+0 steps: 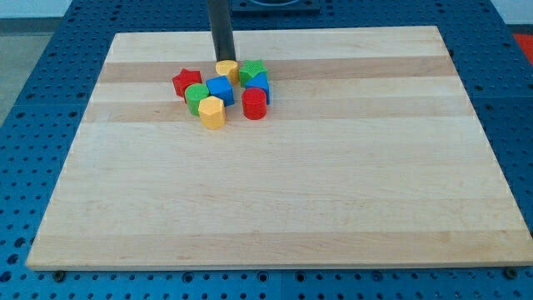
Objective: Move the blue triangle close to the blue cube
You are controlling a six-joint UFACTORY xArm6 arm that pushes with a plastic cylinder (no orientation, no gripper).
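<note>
- Camera view: a pale wooden board (pixel 275 192) lies on a blue perforated table (pixel 33 100); all the blocks sit bunched together near the view's top, left of the middle.
- My tip (pixel 223 61) comes down from the view's top as a dark rod and ends just above the bunch, right behind the yellow round block (pixel 226 69); whether they touch I cannot tell.
- There is no hand on this arm, only the bare rod, so nothing is clasped or let go.
- The blue cube (pixel 221 89) sits in the middle of the bunch, just below the yellow round block.
- The blue triangle (pixel 259 85) lies on the view's right side of the bunch, near the blue cube but apart from it; its shape is partly hidden, wedged below the green star (pixel 252 72) and above the red cylinder (pixel 255 104).
- The red star (pixel 187 82) is the farthest to the view's left.
- The green cylinder (pixel 196 97) sits between the red star and the blue cube, touching or almost touching the cube.
- The yellow hexagon (pixel 212 112) lies lowest in the bunch, just below the green cylinder and the blue cube.
</note>
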